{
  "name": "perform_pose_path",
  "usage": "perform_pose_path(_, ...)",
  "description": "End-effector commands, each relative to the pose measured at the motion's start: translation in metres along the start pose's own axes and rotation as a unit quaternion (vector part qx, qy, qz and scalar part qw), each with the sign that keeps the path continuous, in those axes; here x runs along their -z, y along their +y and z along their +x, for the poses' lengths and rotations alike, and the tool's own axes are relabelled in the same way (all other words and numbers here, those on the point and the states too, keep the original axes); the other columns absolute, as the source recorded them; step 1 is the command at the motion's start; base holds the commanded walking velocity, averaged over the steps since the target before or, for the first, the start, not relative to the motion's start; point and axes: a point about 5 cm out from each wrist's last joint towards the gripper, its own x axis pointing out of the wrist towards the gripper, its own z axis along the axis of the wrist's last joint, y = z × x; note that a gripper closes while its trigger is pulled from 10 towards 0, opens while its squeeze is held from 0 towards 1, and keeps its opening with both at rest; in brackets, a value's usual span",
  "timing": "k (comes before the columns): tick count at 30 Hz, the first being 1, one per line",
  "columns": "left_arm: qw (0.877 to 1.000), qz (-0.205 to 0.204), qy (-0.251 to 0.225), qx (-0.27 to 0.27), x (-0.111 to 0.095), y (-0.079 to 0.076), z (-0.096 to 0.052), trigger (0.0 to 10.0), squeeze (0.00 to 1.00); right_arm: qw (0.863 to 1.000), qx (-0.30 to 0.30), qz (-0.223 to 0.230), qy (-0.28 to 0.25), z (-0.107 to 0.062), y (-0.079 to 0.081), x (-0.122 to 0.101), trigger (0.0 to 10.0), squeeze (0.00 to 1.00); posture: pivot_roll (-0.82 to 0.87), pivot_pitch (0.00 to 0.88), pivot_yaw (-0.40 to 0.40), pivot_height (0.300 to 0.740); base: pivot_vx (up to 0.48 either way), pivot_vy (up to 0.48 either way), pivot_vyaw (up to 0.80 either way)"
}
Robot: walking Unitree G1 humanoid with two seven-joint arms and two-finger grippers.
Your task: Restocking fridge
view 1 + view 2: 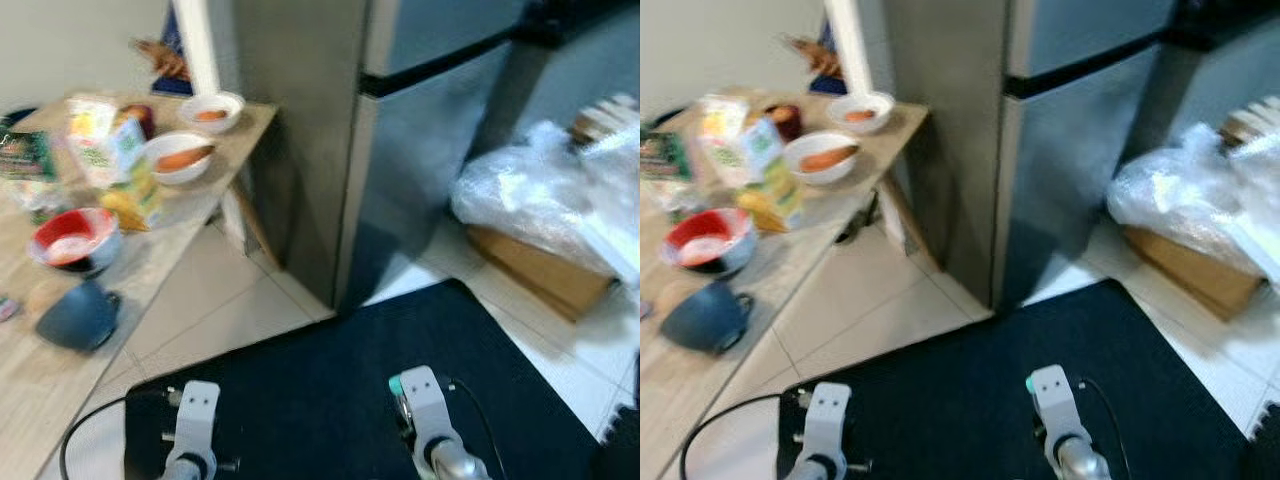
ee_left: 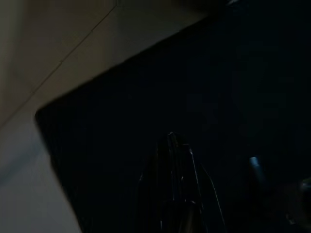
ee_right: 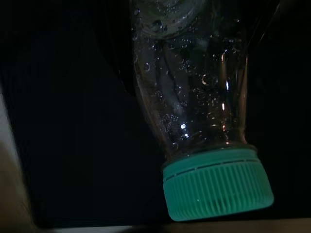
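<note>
1. Fridge (image 1: pixel 420 150) stands straight ahead, both doors shut, so nothing has gone in yet. It's just past the far edge of a black mat (image 1: pixel 330 400) on the tile floor.
2. Right gripper (image 3: pixel 194 97) is clamped on a clear bottle (image 3: pixel 194 87) with a green cap (image 3: pixel 216 184), cap pointing away from the wrist. In the head view a bit of green shows by the right wrist (image 1: pixel 418 392), low over the mat.
3. Left gripper (image 2: pixel 172 160) hangs idle over the mat, fingers pressed together, nothing in them.
4. Table (image 1: pixel 170 235) sits left of the fridge with more stock on it: two white bowls (image 1: pixel 178 155) holding something orange, a carton (image 1: pixel 100 135), a red bowl (image 1: pixel 75 240), a dark mug (image 1: pixel 80 315).
5. My guess at the risks: the bottle looks wet or fizzy inside and round, so it could slip if the grip loosens. The door needs the free left claw, and opening it one-handed while standing close could swing it into the bottle arm.
6. Bagged stuff on a box (image 1: pixel 540 265) crowds the right side, tight for stepping round.
</note>
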Motion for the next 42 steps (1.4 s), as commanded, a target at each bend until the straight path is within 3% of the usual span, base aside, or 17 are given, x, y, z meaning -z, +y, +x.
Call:
perform_pose_path(1, 1.000, 0.001, 0.017, -0.001, 0.0090, 0.0021, -0.0037, 10.0, 0.00, 1.000, 0.004, 0.006, 0.002, 0.0000, -0.0003, 0.0005, 10.0, 0.00, -0.08, 0.063, 0.052, 0.740, 0.000, 0.000, -0.80)
perform_pose_path(16, 1.000, 0.006, 0.019, 0.005, 0.0103, 0.0012, -0.0043, 10.0, 0.00, 1.000, 0.012, 0.022, 0.007, -0.0008, -0.0013, 0.0031, 10.0, 0.00, -0.08, 0.062, 0.051, 0.740, 0.000, 0.000, -0.80)
perform_pose_path(30, 1.000, -0.007, 0.011, -0.011, 0.0108, 0.0032, -0.0057, 10.0, 0.00, 1.000, 0.000, 0.019, 0.001, -0.0017, 0.0013, 0.0038, 10.0, 0.00, -0.08, 0.066, 0.045, 0.740, 0.000, 0.000, 0.00)
perform_pose_path(42, 1.000, -0.008, 0.011, -0.010, 0.0113, -0.0006, -0.0057, 10.0, 0.00, 1.000, -0.002, 0.014, -0.002, -0.0016, 0.0015, 0.0028, 10.0, 0.00, -0.08, 0.067, 0.046, 0.740, 0.363, 0.000, 0.00)
